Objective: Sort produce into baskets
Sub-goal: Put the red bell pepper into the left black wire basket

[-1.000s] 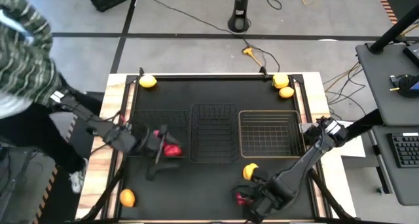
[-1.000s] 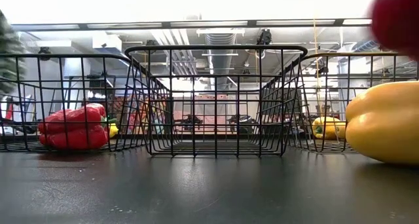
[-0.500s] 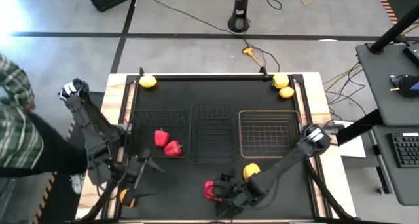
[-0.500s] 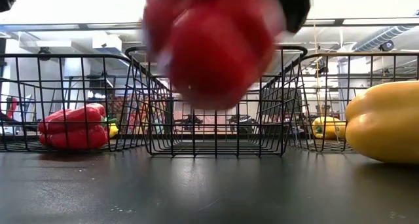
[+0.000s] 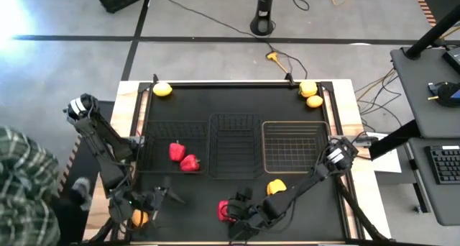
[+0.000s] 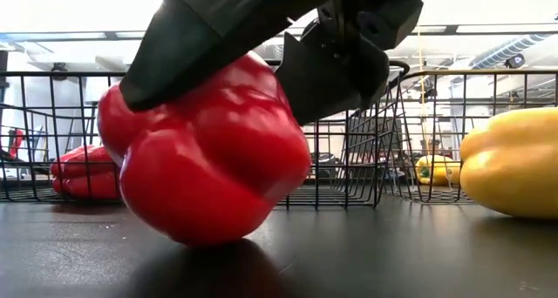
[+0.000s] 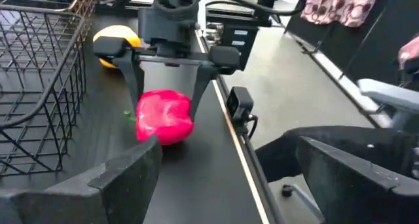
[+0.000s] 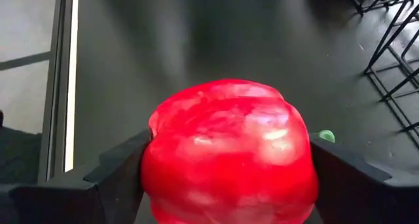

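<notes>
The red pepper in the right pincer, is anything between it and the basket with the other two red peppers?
Nothing visible blocks it. The right pincer holds the red pepper near the table's front edge; the mat toward the left black basket is bare. The left pincer hovers off to the side, over an orange fruit.

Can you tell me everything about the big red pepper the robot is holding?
The red bell pepper is glossy, smooth and lumpy, with a bit of green stem showing. The right gripper is shut on it, one dark finger on each side. It sits low on the black table, near the front edge, outside all the baskets.
</notes>
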Robot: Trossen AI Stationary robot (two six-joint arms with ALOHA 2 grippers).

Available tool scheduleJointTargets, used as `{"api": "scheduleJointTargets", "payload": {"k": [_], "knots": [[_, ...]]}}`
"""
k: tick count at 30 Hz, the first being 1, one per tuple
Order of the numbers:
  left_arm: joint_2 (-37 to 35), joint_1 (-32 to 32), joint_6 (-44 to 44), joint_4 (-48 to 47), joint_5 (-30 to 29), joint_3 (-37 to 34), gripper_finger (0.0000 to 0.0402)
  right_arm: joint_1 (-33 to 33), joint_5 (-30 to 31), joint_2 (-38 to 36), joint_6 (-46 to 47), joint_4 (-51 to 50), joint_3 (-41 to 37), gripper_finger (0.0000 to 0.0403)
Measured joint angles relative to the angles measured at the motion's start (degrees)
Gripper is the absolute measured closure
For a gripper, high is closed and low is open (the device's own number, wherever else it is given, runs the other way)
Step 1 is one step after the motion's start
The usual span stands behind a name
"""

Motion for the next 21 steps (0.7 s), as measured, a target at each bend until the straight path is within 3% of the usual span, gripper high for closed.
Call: {"api": "scheduleJointTargets", "payload": {"k": [8, 21], "knots": [[4.34, 3.73, -0.4, 1.83, -1.42, 0.02, 0.0057, -0.13, -1.64, -2.81, 0.32, -2.48, -0.17, 0.0012], [14.13, 11.73, 4.66, 9.87, 3.15, 0.04, 0.0004, 0.13, -3.03, -8.56, 3.17, -8.55, -0.17, 0.0005]]}}
